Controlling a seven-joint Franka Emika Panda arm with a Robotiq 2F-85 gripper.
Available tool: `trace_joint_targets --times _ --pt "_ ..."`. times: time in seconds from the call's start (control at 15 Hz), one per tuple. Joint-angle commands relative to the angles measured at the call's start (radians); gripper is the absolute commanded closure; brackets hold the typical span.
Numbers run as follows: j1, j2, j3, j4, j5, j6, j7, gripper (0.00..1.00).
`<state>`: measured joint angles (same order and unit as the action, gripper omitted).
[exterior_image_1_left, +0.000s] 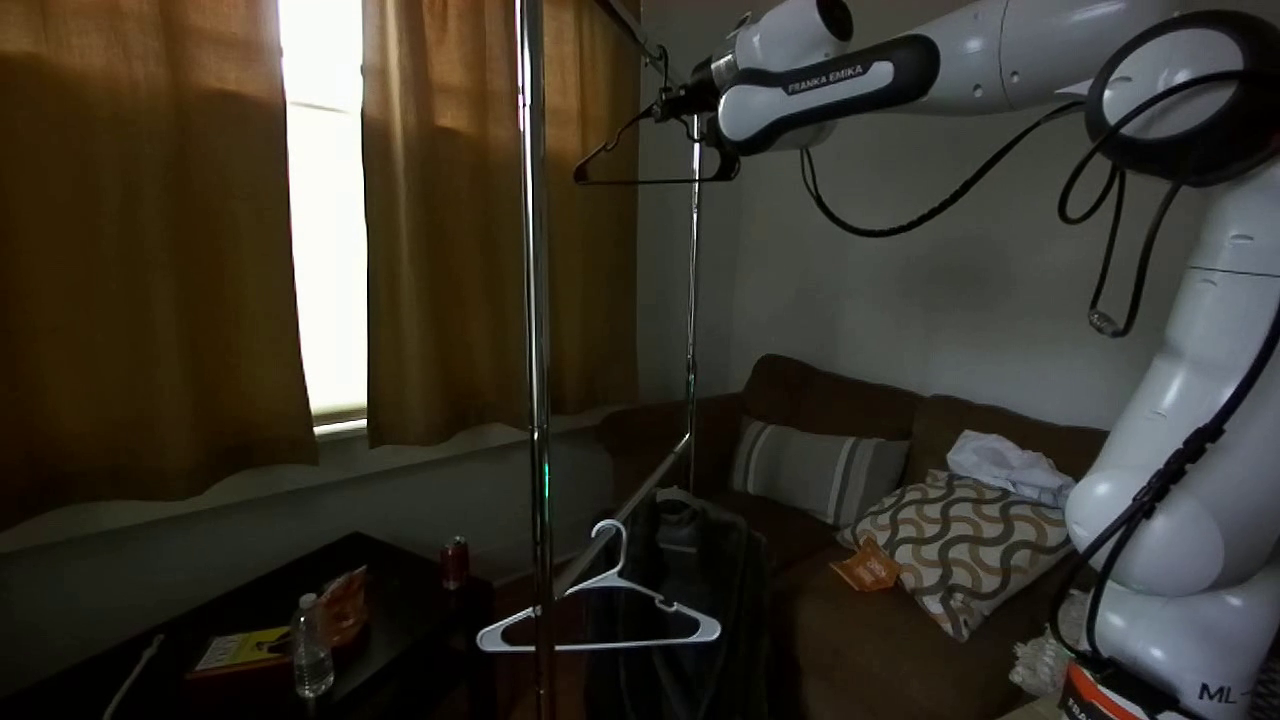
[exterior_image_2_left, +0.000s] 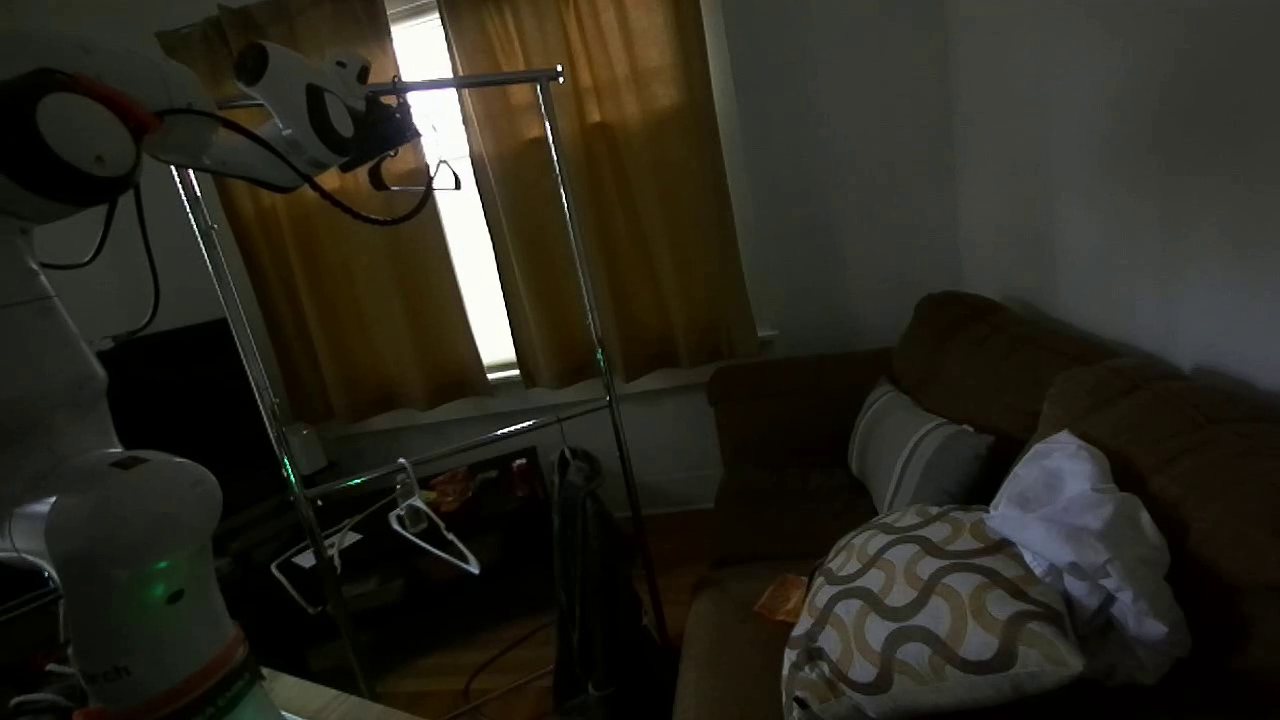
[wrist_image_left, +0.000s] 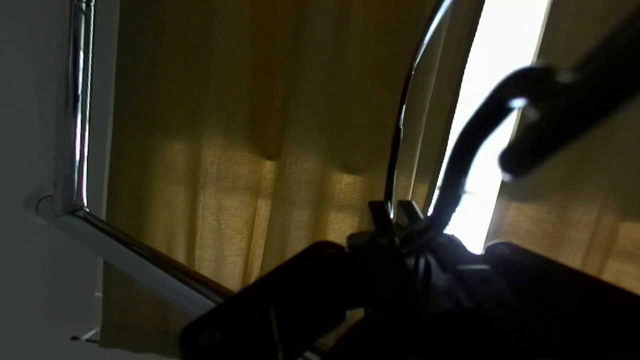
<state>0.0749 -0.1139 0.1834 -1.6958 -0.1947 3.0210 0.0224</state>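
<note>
My gripper is up by the top rail of a chrome clothes rack. It is shut on a black hanger near the base of its hook. The hanger's body hangs below the fingers, and its hook rises close to the rail; I cannot tell whether it rests on it. In an exterior view the hanger shows against the window, under the gripper. In the wrist view the dark fingertips close around the hanger, its thin hook rising between them. The grip itself is very dark.
A white hanger and a dark garment hang on the rack's lower bar. A chrome post stands nearby. Curtains hang behind. A low table holds a bottle and can. A sofa holds cushions.
</note>
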Motion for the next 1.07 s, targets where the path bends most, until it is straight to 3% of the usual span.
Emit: trace_joint_targets --times 0.0,0.33,1.0 --pt "-0.003 -0.006 0.004 0.025 -0.017 -0.008 -0.002 0.98" --pt "-0.006 -0.061 -0.001 0.014 -0.029 -0.065 -0.006 0.98" --pt "-0.027 -0.198 -0.001 -0.04 -0.056 -0.336 0.009 0.98"
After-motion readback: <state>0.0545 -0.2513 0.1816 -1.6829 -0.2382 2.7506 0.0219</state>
